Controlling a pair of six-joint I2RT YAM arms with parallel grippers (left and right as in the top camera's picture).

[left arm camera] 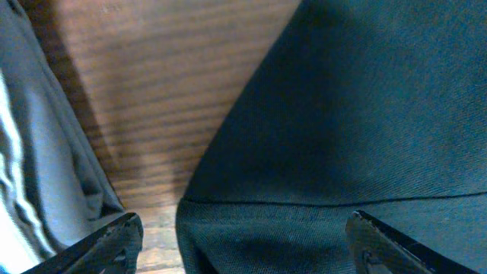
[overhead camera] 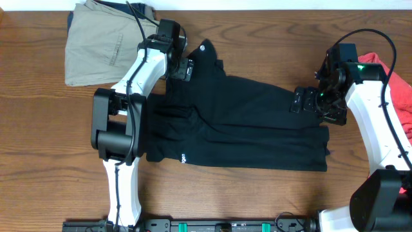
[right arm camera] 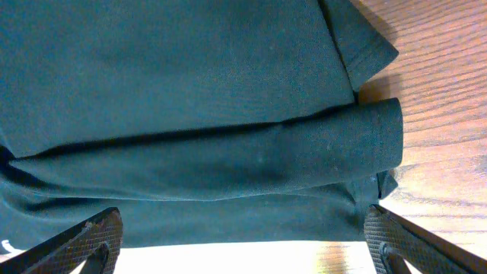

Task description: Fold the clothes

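The black garment (overhead camera: 238, 129) lies spread on the wooden table, long side left to right, with a white logo near its top left (overhead camera: 205, 46) and one at its front edge (overhead camera: 183, 156). My left gripper (overhead camera: 185, 69) is open over the garment's top left corner. In the left wrist view the black cloth (left arm camera: 342, 137) fills the space between the open fingers (left arm camera: 243, 243). My right gripper (overhead camera: 308, 101) is open over the garment's upper right edge. In the right wrist view the layered hems (right arm camera: 228, 160) lie between the open fingers (right arm camera: 243, 240).
Grey clothing lies folded at the back left, right beside my left arm. A red shirt (overhead camera: 399, 96) lies at the right edge behind my right arm. Bare wood shows along the front (overhead camera: 244, 193).
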